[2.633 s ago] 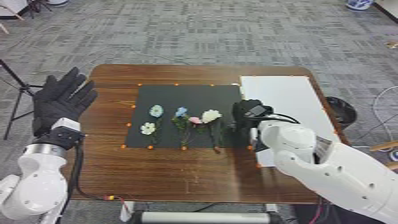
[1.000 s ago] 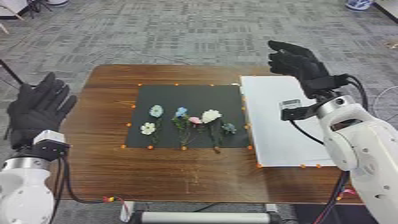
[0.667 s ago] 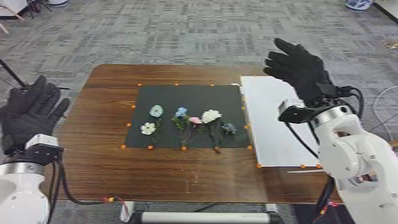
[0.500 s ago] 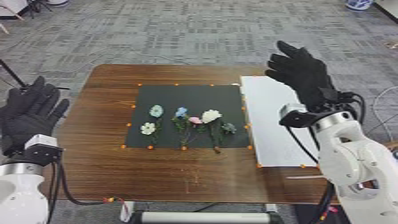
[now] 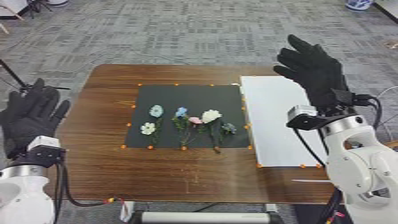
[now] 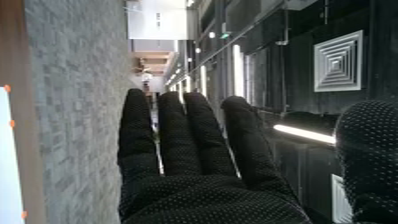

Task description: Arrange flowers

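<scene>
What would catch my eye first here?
Probably the left hand, black-gloved and open, just left of the table, and the right hand, much the same, by the table's far right corner. Then the white, pink and blue flowers on the dark mat mid-table.

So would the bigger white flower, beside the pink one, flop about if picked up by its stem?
Probably a bit: the white flower has a broad bloom on a thin stem, so it may nod. Lying flat on the dark mat, it could slide if nudged.
</scene>
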Tool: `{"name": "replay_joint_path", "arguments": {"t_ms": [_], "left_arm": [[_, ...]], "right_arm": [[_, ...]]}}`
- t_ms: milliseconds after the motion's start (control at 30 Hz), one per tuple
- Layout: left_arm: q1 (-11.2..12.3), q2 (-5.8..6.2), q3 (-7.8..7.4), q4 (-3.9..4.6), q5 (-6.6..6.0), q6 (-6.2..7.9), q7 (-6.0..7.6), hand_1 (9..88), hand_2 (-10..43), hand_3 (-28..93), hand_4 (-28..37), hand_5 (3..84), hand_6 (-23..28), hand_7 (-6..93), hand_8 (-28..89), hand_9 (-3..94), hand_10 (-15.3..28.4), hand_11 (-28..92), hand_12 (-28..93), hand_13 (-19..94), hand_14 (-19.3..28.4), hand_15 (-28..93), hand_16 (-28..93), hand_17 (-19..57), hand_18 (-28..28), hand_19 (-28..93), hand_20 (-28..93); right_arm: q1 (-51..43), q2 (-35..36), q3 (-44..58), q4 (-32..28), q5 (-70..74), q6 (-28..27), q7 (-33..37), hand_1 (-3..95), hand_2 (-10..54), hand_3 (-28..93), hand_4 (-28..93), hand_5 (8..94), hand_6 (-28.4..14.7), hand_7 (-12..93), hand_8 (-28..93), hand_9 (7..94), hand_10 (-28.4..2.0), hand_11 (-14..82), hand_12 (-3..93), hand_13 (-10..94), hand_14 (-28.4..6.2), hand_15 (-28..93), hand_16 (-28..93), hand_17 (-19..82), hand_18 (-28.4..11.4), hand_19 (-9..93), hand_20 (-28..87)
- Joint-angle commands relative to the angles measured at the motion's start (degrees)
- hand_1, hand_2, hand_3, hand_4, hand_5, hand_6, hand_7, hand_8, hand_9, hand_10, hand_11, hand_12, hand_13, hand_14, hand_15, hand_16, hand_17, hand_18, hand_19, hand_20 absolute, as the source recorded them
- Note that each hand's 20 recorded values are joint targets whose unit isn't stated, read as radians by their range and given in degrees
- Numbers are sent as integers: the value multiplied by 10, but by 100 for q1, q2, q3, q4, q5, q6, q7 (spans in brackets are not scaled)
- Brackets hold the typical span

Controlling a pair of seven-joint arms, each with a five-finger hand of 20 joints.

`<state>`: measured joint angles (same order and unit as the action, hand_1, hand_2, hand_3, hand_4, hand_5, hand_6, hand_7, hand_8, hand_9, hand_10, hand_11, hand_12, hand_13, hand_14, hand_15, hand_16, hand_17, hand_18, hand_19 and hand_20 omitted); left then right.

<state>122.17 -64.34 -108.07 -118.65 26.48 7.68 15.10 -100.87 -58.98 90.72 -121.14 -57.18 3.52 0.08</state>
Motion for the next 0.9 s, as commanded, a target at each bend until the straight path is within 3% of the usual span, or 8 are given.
{"name": "replay_joint_path", "arguments": {"t_ms": [33,100,167,267,367,500,600,900], "left_arm": [[180,50,91,-191,-121,107,185,241,109,680,-283,348,81,20,-64,250,136,103,89,167,104,73,-21,-62,128,271,77],[158,43,106,-226,-138,230,280,242,110,680,-283,351,82,21,-64,251,137,106,89,169,105,75,-22,-62,128,274,77],[183,49,74,-268,-227,227,317,241,110,684,-283,355,84,21,-65,254,138,108,89,171,107,79,-22,-62,128,276,77],[161,59,116,-278,-167,219,283,244,113,685,-283,361,86,21,-65,258,139,112,88,173,108,84,-24,-62,129,280,77],[124,69,232,-240,-350,382,333,245,115,686,-283,368,88,25,-64,265,138,118,88,176,111,89,-26,-62,130,284,77],[138,68,197,-218,-313,364,337,243,115,690,-283,377,89,32,-65,278,145,132,87,185,115,105,-28,-60,130,290,76],[179,67,177,-238,-429,343,322,243,115,692,-283,381,91,33,-67,283,147,133,83,188,116,111,-33,-59,131,293,75],[114,86,167,-224,-369,338,300,242,116,694,-283,386,92,37,-69,286,147,138,80,189,117,120,-39,-59,132,300,73]], "right_arm": [[-92,11,29,-103,-17,47,-208,131,100,699,-218,365,-97,12,-58,356,-175,28,129,275,-128,63,149,124,-158,299,139],[-97,29,12,-110,-9,24,-186,131,98,701,-218,368,-95,13,-58,358,-175,29,129,277,-128,64,149,124,-159,299,138],[-105,34,15,-129,22,-26,-171,131,98,701,-218,369,-95,14,-59,358,-175,29,129,278,-129,65,149,124,-159,300,136],[-142,74,71,-166,3,13,-234,131,97,701,-218,369,-95,14,-59,359,-176,29,129,278,-129,65,148,123,-160,302,135],[-73,59,59,-158,57,98,-280,133,92,704,-217,370,-97,13,-60,359,-176,29,129,277,-129,65,148,122,-161,304,134],[-42,97,43,-165,-95,7,-336,158,46,709,-212,369,-91,22,-58,357,-175,30,132,280,-133,70,152,119,-162,310,134],[-133,85,82,-214,24,7,-316,168,28,712,-210,368,-89,24,-59,356,-176,29,133,281,-134,70,154,120,-163,312,133],[-168,117,106,-208,76,27,-374,169,27,711,-212,370,-86,26,-59,358,-176,29,135,284,-137,71,159,119,-168,314,132]]}}
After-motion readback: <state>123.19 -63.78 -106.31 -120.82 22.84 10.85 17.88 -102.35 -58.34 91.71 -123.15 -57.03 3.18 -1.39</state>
